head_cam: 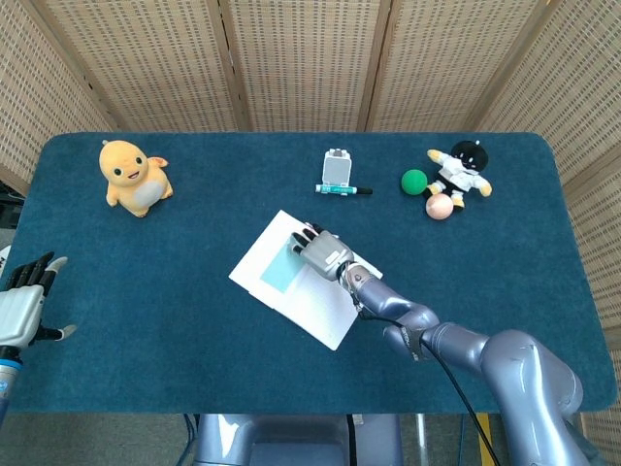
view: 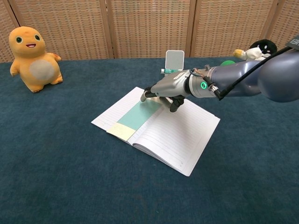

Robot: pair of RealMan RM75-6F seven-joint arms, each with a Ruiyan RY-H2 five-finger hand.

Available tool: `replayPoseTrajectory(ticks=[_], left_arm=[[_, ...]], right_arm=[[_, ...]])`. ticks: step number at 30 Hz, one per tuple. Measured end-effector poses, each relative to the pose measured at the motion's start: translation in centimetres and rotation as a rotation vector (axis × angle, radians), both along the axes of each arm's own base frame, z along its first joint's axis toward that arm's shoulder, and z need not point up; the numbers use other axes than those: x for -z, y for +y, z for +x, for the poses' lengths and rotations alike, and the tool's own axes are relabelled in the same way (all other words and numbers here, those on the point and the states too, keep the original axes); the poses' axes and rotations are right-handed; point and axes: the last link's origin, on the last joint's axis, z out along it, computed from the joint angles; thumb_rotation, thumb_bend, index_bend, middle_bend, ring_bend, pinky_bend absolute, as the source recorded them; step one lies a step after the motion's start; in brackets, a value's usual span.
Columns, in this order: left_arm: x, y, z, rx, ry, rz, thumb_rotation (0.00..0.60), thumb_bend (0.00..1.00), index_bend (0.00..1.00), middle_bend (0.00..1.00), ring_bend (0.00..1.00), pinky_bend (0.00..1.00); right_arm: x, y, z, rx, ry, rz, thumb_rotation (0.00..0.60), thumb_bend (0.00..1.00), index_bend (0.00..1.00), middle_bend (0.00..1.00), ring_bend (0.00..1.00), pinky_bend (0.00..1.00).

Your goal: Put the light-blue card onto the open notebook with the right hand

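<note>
In the middle of the dark teal cloth-covered table point(head_cam: 146, 320) we see an open white notebook with ruled pages point(head_cam: 325, 301), lying at an angle, and on its left page rests the light-blue rectangular card point(head_cam: 280, 269), flat and smooth, with a pale yellow strip showing at its near end in the chest view. We can read no words on the card, the notebook or anything else; the page lines are the only marks. The right hand point(head_cam: 322, 249), silver-grey with dark fingers point(view: 145, 95), rests low over the far end of the card, fingertips down on or just above it; we cannot tell whether it presses the card or has let go. The left hand point(head_cam: 23, 301) sits at the table's left edge, well apart from everything, fingers spread and holding nothing. Along the far side stand a yellow plush duck-like toy point(head_cam: 133, 176) near the left corner, a small white phone stand point(head_cam: 337, 168) with a teal marker pen point(head_cam: 342, 189) lying just in front of it, and near the right corner a green ball point(head_cam: 414, 181), a pinkish ball point(head_cam: 439, 206) and a black-and-white plush doll point(head_cam: 460, 172) close together. Wide bare cloth surrounds the notebook on the left and near sides. Woven wicker screens point(head_cam: 301, 58) close off the back.
</note>
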Motion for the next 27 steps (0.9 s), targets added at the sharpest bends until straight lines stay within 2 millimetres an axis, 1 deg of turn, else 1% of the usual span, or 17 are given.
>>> replayPoseTrajectory(ticks=[7,16,22,27], left_arm=[[0.1,0.1,0.0,-0.004,0.001,0.001,0.6,0.0,0.0,0.0,0.0,0.0],[0.3,0.3,-0.1,-0.007,0.004,-0.013,0.6,0.0,0.0,0.0,0.0,0.0],[0.3,0.4,-0.1,-0.008,0.005,-0.018,0.6,0.0,0.0,0.0,0.0,0.0],[0.4,0.3,0.0,-0.005,0.006,-0.02,0.6,0.0,0.0,0.0,0.0,0.0]], right_arm=[[0.5,0.1,-0.4,-0.015,0.036,-0.009,0.6,1.0,0.0,0.0,0.0,0.07],[0.4,0.3,-1.6,-0.005,0.078,-0.04,0.6,1.0,0.0,0.0,0.0,0.07],[0.3,1.0,-2.3,0.005,0.098,-0.057,0.6,1.0,0.0,0.0,0.0,0.07],[0.3,2.1,-2.4,0.019,0.094,-0.077,0.6,1.0,0.0,0.0,0.0,0.07]])
